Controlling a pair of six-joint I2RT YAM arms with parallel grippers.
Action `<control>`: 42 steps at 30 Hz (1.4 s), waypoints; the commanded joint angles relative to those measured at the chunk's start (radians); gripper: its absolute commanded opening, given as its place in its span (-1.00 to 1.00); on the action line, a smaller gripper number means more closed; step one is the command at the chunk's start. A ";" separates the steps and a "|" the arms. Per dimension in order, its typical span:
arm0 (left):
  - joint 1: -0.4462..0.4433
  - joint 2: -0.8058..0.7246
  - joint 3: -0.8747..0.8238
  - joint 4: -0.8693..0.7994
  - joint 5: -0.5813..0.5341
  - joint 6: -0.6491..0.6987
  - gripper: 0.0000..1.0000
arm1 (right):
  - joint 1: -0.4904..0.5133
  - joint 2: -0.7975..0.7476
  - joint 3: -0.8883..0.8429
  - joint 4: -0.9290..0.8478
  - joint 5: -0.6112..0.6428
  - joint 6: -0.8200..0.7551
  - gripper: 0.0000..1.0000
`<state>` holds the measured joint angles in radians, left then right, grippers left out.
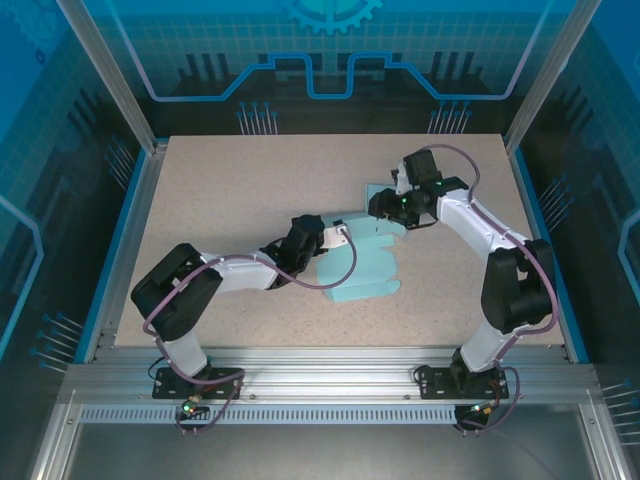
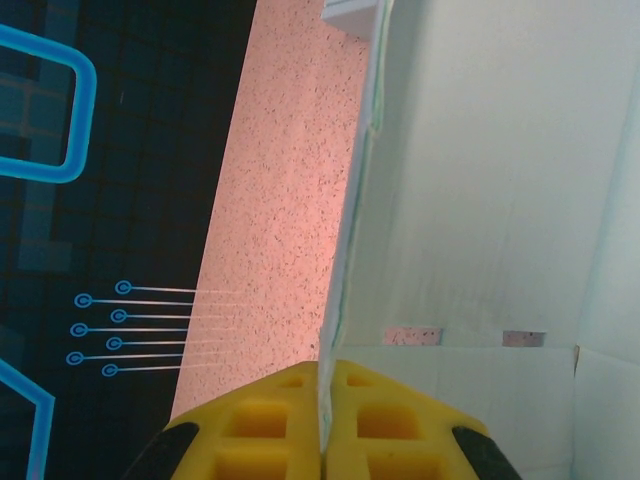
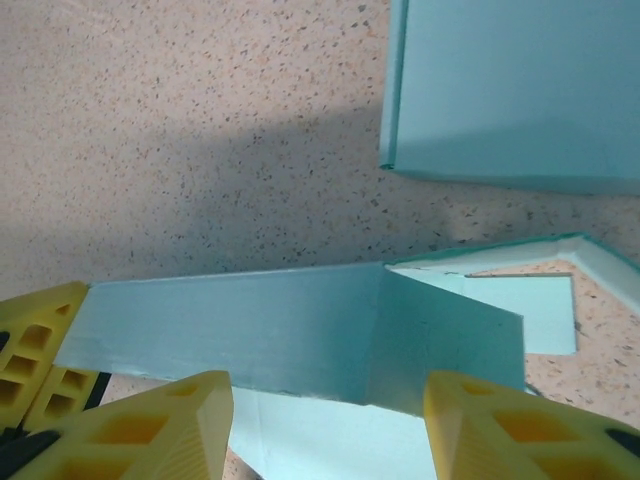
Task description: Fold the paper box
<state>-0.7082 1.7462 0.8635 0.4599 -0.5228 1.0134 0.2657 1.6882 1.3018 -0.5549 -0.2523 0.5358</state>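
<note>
The light teal paper box [image 1: 368,262] lies partly folded at the middle of the table. My left gripper [image 1: 335,236] is shut on one raised wall of the paper box [image 2: 480,200], the thin edge pinched between the yellow fingers [image 2: 250,420]. My right gripper [image 1: 385,207] hovers open at the box's far end. In the right wrist view its yellow fingers [image 3: 150,425] stand wide apart over a raised side flap of the box [image 3: 300,330], and the left gripper's yellow tips [image 3: 35,350] hold that flap's end at the left.
The speckled tabletop [image 1: 240,190] has free room to the left and far side. A flat teal panel [image 3: 510,90] lies beyond the raised flap. Blue rails [image 1: 128,220] edge the table.
</note>
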 commanded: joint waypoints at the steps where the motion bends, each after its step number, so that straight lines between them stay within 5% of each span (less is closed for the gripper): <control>1: -0.006 0.037 0.006 -0.042 -0.005 0.013 -0.89 | 0.012 0.018 -0.035 0.059 -0.062 0.042 0.05; 9: -0.006 0.038 -0.045 0.084 -0.019 0.058 -0.83 | 0.014 0.051 -0.060 0.144 -0.095 0.094 -0.15; 19: -0.005 -0.006 -0.018 0.026 0.061 0.056 -0.26 | 0.014 0.060 -0.060 0.118 -0.064 0.064 -0.26; 26: -0.005 -0.038 0.033 -0.020 0.135 0.032 -0.26 | 0.015 0.069 -0.066 0.123 -0.058 0.057 -0.30; 33: -0.006 0.038 0.069 0.023 0.119 0.109 -0.46 | 0.014 0.065 -0.082 0.139 -0.063 0.059 -0.31; 42: -0.005 0.141 0.084 0.190 0.039 0.248 -1.00 | 0.014 0.058 -0.096 0.146 -0.061 0.059 -0.31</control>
<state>-0.7101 1.8530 0.9257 0.5381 -0.4465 1.1885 0.2699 1.7432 1.2182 -0.4019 -0.3138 0.6090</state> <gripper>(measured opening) 0.049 0.348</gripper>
